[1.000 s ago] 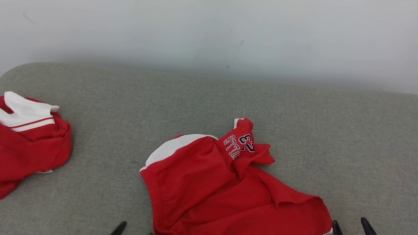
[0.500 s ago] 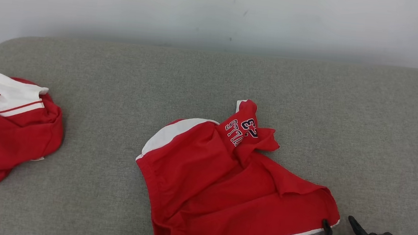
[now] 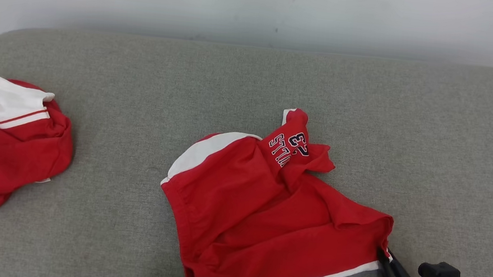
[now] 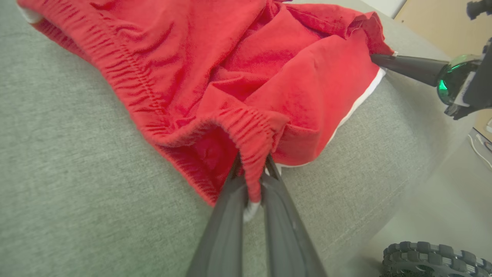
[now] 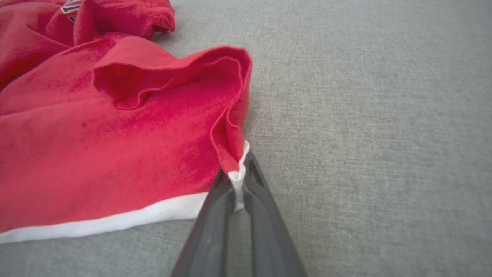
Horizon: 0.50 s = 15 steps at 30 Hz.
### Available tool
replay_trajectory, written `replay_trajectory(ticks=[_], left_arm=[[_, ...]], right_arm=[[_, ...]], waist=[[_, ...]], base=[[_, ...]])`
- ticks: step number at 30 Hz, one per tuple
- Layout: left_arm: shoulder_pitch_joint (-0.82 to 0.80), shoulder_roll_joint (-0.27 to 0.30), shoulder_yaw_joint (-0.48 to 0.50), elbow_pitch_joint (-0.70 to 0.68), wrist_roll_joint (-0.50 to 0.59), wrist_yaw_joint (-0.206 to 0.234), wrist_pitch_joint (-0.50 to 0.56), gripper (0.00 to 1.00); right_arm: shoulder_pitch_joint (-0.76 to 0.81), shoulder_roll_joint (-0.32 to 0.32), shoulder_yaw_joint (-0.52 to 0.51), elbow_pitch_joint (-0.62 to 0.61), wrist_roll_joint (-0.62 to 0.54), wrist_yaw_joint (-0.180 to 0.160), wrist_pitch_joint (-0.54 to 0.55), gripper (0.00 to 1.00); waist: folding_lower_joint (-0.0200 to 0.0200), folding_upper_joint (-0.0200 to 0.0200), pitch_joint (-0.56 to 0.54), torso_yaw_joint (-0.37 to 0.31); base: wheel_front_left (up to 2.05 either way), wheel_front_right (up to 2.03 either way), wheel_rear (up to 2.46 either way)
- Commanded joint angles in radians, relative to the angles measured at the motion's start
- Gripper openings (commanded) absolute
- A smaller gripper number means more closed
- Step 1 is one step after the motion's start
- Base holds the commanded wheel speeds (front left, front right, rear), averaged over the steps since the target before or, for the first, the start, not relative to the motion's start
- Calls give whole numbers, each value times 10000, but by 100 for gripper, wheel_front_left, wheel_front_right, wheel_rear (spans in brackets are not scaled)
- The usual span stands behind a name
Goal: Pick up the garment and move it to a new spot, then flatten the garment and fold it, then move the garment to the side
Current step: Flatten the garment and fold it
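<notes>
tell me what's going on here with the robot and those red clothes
A two-armed robot is gripping the red basketball shorts on a grey cushion. Its left tool is shut on the elastic waistband at the near edge. Its right tool is shut on the white-trimmed hem corner. The shorts lie crumpled, not yet lifted. A second red and white garment sits bunched at the far left, untouched.
</notes>
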Motion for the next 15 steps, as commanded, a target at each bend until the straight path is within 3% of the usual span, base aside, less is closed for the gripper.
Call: replay_trajectory(ticks=[1, 8, 15], left_arm=[[62, -15, 54, -59, -80, 7, -4, 0], [688, -86, 1021, -1175, -193, 5, -4, 0], [-818, 744, 1390, -2279, 8, 5, -4, 0]], right_arm=[[265, 49, 27, -93, 72, -19, 58, 0], [1065, 107, 217, -1531, 992, -19, 35, 0], [-301, -78, 1045, -2149, 2076, -19, 90, 0]], waist=[[-1, -1, -101, 16], [-1, -1, -344, -87], [-1, -1, -243, -396]], base=[[0, 0, 0], [0, 0, 0], [0, 0, 0]])
